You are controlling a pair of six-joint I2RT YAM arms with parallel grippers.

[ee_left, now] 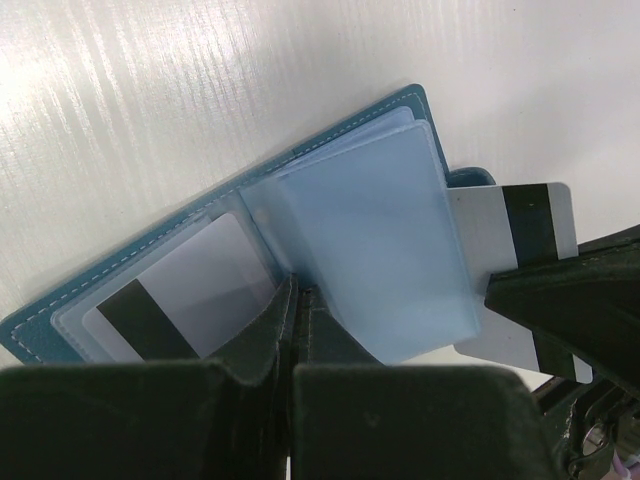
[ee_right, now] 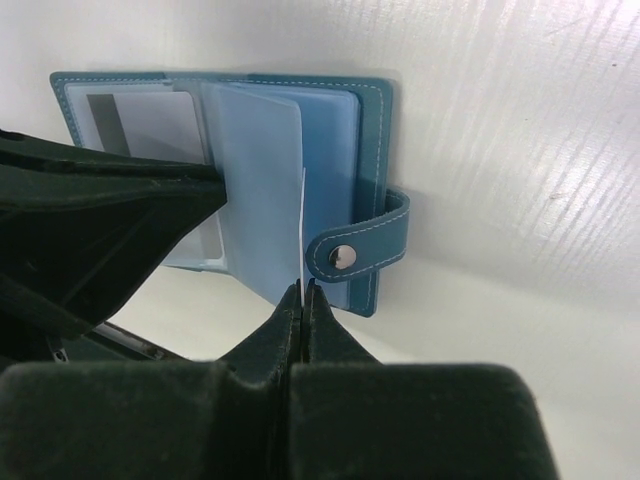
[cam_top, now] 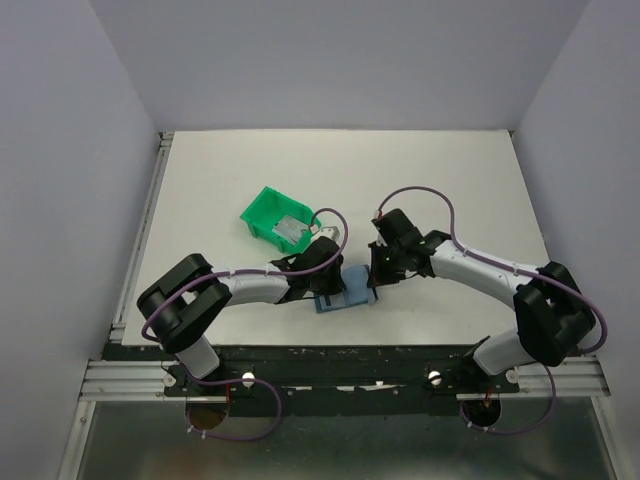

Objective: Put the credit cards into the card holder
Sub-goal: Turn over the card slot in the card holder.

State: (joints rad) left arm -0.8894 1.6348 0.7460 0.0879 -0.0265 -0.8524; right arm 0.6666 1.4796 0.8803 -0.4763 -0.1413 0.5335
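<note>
White tabletop (cam_top: pixel 450 180), pale walls on 3 sides. Green bin (cam_top: pixel 262 212) mid-table w/ at least one grey card (cam_top: pixel 290 228) lying in it. On the near side of the bin, apart from it, the card holder (ee_left: pixel 330 190) lies open and flat between both arms, clear sleeves fanned. One striped card (ee_left: pixel 190 290) sits inside a sleeve (left side in the L wrist view).

L gripper (ee_left: pixel 294 300): fingers pressed together, apparently nipping a sleeve edge near the spine. R gripper (ee_right: pixel 303 292): pinching a credit card (ee_left: pixel 515 235), edge-on in its own cam. Leading edge is at the sleeves; inside one or just behind it, can't tell.

Step, my read: feeding this card into a sleeve.

Risks:
- sleeve looks floppy; card corner could catch the lip & buckle it, or slip btwn sleeves.
- R's push could drag the holder, since L seems to hold only thin plastic.
- snap strap (ee_right: pixel 350 257) close to R fingers, could snag.
- thin card may pivot in the pinch.
</note>
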